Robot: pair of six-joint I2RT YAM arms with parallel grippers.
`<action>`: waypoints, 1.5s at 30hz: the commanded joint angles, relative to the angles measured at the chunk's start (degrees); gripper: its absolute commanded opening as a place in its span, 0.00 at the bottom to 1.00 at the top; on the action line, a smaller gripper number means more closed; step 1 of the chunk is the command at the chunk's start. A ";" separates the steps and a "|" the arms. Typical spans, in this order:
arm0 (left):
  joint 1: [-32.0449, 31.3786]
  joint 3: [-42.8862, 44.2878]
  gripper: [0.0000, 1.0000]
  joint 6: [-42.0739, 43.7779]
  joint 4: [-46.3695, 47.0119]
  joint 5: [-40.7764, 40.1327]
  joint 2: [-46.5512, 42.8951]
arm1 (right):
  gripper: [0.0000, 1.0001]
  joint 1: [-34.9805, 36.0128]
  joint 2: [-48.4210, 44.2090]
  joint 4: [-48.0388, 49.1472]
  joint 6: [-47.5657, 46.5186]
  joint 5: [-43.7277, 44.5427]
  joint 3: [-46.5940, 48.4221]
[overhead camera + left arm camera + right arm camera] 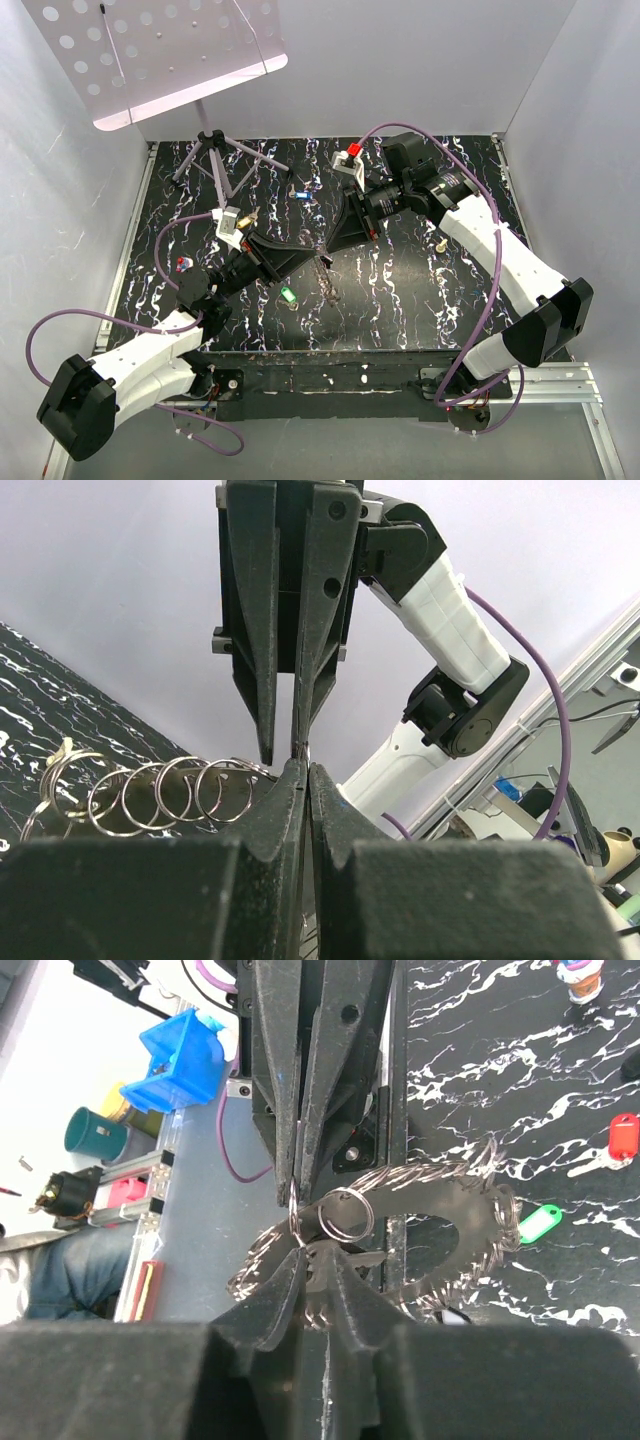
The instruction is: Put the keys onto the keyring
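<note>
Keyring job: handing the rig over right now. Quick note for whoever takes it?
Left gripper: shut on the keyring, at its edge.
Right gripper: shut on the same edge, facing the left one.
Keys: green key, red key and blue key lie loose on the table.
Done: keyring is held between both arms.
Left: no key is on it yet.
</note>
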 commanded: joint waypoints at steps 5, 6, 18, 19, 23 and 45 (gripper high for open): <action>-0.10 2.12 0.00 0.01 2.17 0.08 -0.99 | 0.37 0.20 -1.41 1.62 0.15 -2.75 1.60; -0.19 2.03 0.00 -0.07 2.26 0.08 -0.90 | 0.37 0.29 -1.41 1.71 0.06 -2.92 1.51; -0.19 2.12 0.00 -0.51 2.79 -0.18 -0.81 | 0.17 1.25 -0.53 2.06 0.06 -3.63 1.16; -0.27 2.12 0.00 -0.43 2.79 -0.18 -0.81 | 0.13 1.34 -0.53 1.97 -0.02 -3.72 1.16; -0.19 1.94 0.00 -0.25 2.70 -0.70 -1.16 | 0.01 1.34 -0.88 1.89 -0.55 -4.51 0.64; -0.10 0.71 0.00 -1.04 6.04 -2.02 -1.43 | 0.04 2.40 -2.46 8.47 4.80 -2.32 -5.34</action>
